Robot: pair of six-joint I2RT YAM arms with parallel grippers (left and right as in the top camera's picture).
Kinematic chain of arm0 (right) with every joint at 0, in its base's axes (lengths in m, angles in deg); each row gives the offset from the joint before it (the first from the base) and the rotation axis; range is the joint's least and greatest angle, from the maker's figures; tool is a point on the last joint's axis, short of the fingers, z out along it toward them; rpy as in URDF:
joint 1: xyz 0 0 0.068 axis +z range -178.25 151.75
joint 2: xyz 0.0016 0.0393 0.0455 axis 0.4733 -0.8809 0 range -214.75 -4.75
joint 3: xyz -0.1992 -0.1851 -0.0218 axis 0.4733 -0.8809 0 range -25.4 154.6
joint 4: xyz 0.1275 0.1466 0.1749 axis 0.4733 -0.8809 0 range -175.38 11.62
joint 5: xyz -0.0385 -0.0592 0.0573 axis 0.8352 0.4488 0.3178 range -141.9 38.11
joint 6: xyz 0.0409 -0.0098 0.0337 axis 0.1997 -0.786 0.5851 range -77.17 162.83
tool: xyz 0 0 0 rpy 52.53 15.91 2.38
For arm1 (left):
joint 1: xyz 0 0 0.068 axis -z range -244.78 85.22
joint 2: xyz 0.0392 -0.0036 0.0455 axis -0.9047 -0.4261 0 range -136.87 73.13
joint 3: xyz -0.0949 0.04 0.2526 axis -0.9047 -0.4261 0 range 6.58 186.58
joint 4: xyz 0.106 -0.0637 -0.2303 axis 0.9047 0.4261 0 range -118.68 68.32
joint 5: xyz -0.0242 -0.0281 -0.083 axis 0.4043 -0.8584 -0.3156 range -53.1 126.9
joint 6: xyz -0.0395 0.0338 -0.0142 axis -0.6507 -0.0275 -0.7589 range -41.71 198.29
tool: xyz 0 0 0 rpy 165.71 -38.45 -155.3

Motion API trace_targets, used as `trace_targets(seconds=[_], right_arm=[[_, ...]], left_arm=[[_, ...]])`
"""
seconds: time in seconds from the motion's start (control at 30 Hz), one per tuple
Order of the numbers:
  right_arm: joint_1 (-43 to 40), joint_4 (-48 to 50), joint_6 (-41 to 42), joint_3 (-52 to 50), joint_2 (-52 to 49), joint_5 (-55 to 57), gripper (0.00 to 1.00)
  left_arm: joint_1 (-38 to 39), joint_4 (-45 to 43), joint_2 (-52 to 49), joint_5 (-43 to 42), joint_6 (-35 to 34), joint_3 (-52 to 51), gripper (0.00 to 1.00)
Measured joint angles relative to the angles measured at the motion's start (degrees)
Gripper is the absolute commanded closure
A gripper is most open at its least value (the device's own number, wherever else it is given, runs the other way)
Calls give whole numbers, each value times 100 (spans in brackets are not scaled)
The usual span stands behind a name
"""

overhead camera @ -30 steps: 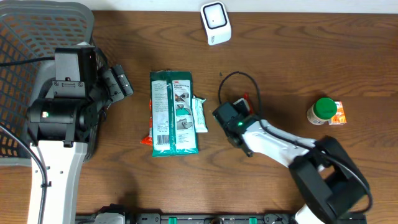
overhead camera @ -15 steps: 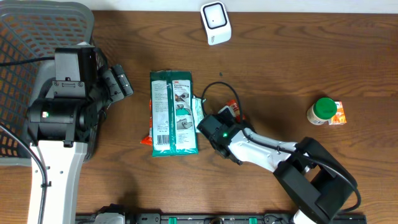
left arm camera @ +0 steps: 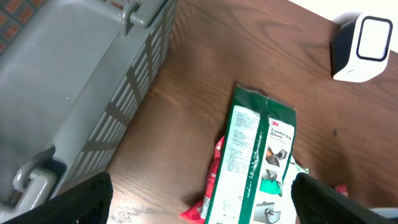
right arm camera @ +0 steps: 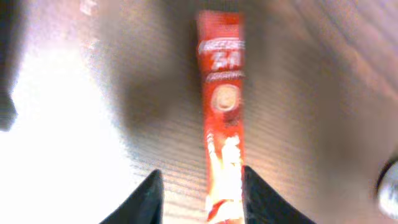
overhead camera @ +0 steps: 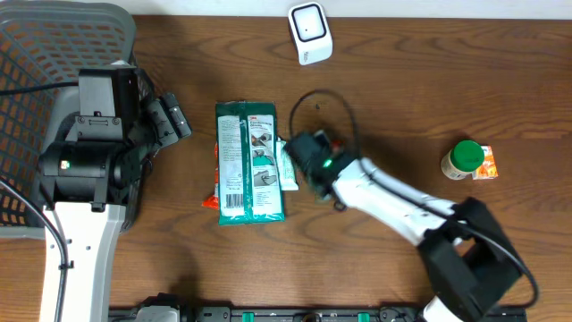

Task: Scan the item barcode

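The right gripper (right arm camera: 200,182) hangs over the middle of the surface (overhead camera: 402,89), its arm reaching in from the near right corner. Its jaws stand partly open, with the near end of a red sachet (right arm camera: 222,112) between them. The sachet is narrower than the gap and sits closer to one finger. The wrist view is too blurred to tell whether that finger touches it. The sachet runs lengthwise away from the gripper over the wood. From overhead the wrist hides almost all of it.

Just beside the gripper, toward the left edge, lies a small pale packet (overhead camera: 288,165). It touches the long side of a green packet (overhead camera: 248,161) that lies flat, lengthwise from far to near. A red wrapper (overhead camera: 210,202) pokes out from under the green packet's near left corner.

The scanner (overhead camera: 309,32), a small white block, stands at the far edge, well apart from the sachet.

The left gripper (left arm camera: 202,193) hangs near the left edge with its jaws wide open and nothing between them, beside a grey basket (overhead camera: 36,54) in the far left corner.

Toward the right edge stands a bottle (overhead camera: 465,158) with a green cap, touching an orange box (overhead camera: 487,163).
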Motion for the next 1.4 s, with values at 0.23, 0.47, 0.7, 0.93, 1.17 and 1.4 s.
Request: trace_targets(seconds=[0.23,0.47,0.7,0.93,1.17,1.4], right_arm=[[-1174,-341,55,227,155,-1296,99],[-1528,-328,68,-81,155,-1823,99],[-1497,-20,326,-629,155,-2022,99],[-1416,96,400,-774,166,-2105,97],[-1440,-396,293,-232,468,-2229,98],[-1703,-439,286,-192,671,-2256,99]], left_arm=[[0,0,0,-2,0,0,9],[0,0,0,-2,0,0,9],[0,0,0,0,0,0,9],[0,0,0,-2,0,0,9],[0,0,0,0,0,0,9],[0,0,0,0,0,0,9]])
